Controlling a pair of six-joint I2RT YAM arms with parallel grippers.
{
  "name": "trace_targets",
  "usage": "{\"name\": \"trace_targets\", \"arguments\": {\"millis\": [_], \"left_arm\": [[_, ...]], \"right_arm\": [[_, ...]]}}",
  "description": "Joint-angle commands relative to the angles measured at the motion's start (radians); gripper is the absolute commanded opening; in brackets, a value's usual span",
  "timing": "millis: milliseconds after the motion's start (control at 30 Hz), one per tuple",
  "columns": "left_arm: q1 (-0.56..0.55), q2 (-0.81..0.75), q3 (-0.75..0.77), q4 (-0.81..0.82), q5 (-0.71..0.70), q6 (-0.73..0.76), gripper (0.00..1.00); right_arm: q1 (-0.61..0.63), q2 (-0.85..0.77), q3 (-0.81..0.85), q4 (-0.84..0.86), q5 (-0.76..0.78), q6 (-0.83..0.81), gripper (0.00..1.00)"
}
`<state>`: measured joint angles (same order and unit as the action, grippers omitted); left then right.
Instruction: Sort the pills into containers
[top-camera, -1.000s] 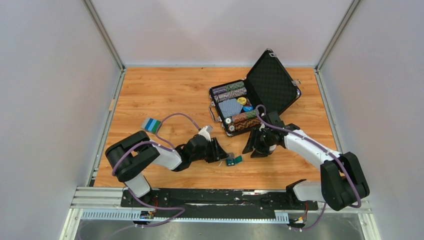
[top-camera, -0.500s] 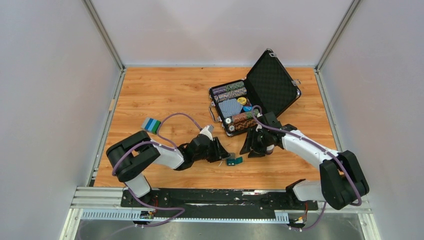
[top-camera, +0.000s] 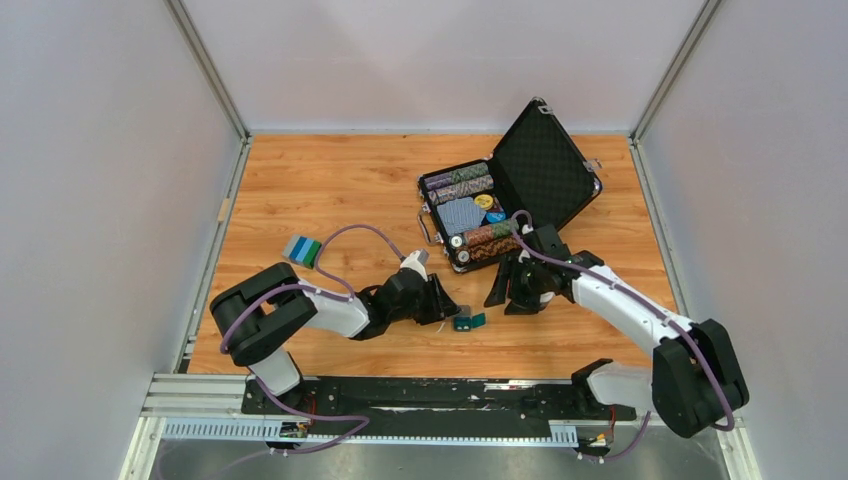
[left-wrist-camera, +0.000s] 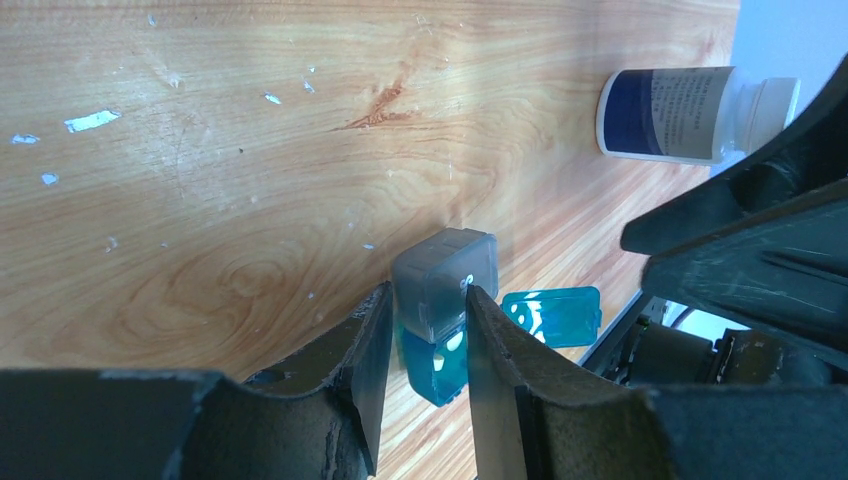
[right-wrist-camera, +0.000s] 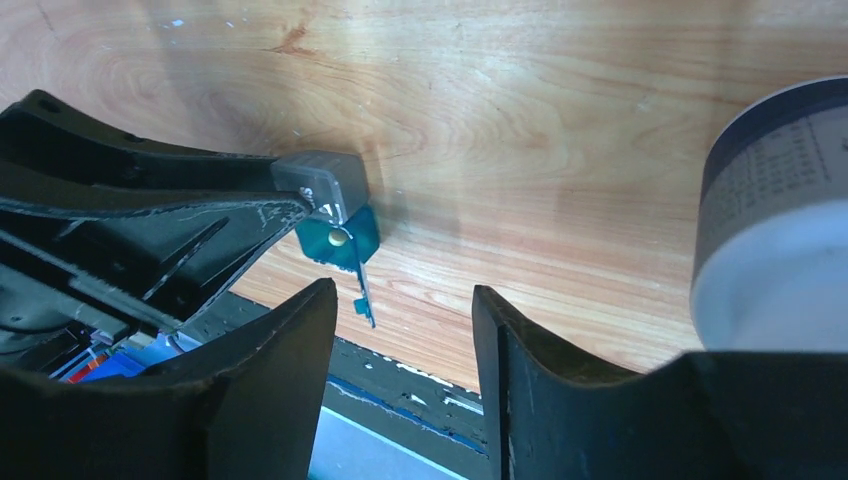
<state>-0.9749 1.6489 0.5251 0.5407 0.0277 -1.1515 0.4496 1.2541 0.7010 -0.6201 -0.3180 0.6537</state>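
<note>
A tiny dark-teal container (left-wrist-camera: 440, 362) with a grey part (left-wrist-camera: 445, 283) sits on the wooden table, its hinged lid (left-wrist-camera: 552, 316) lying open beside it. Small pale pills show inside. My left gripper (left-wrist-camera: 428, 300) is closed around it, one finger on each side. It also shows in the top view (top-camera: 467, 321) and in the right wrist view (right-wrist-camera: 338, 236), where one yellowish pill shows. My left gripper (top-camera: 445, 307) lies low on the table. My right gripper (right-wrist-camera: 405, 300) is open and empty, just right of the container (top-camera: 512, 292). A white-capped bottle (left-wrist-camera: 690, 113) stands beside it (right-wrist-camera: 775, 230).
An open black chip case (top-camera: 540, 165) full of chip rows stands at the back right, just behind my right arm. A small blue-green striped block (top-camera: 302, 249) lies at the left. The table's front edge and black rail (right-wrist-camera: 420, 385) run close in front of the container.
My right gripper shifted slightly left and then back right. My left gripper and the teal container have stayed put.
</note>
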Motion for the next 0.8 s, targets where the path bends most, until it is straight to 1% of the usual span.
{"name": "trace_targets", "arguments": {"millis": [0,100,200,367,433,600,700,767], "left_arm": [[-0.004,0.000,-0.004,-0.074,-0.055,-0.004,0.41],[-0.003,0.010,-0.017,-0.047,-0.054,-0.021,0.40],[-0.005,0.020,-0.030,-0.020,-0.055,-0.050,0.39],[-0.005,0.021,-0.047,0.001,-0.063,-0.070,0.36],[-0.005,0.018,-0.049,0.001,-0.067,-0.072,0.35],[-0.004,0.012,-0.050,-0.007,-0.073,-0.073,0.34],[-0.005,0.011,-0.050,-0.007,-0.073,-0.074,0.34],[-0.005,0.012,-0.050,-0.008,-0.072,-0.075,0.34]], "right_arm": [[0.001,-0.082,0.039,-0.015,0.049,-0.005,0.55],[0.001,-0.095,0.038,-0.020,0.047,-0.019,0.53],[0.005,-0.089,0.031,-0.028,0.038,-0.018,0.46],[0.040,-0.085,0.033,-0.059,0.068,-0.008,0.31],[0.057,-0.071,0.040,-0.075,0.096,-0.001,0.27],[0.107,-0.010,0.052,-0.081,0.123,0.010,0.23],[0.142,0.031,0.064,-0.067,0.128,0.010,0.23],[0.165,0.037,0.070,-0.039,0.106,0.003,0.24]]}}
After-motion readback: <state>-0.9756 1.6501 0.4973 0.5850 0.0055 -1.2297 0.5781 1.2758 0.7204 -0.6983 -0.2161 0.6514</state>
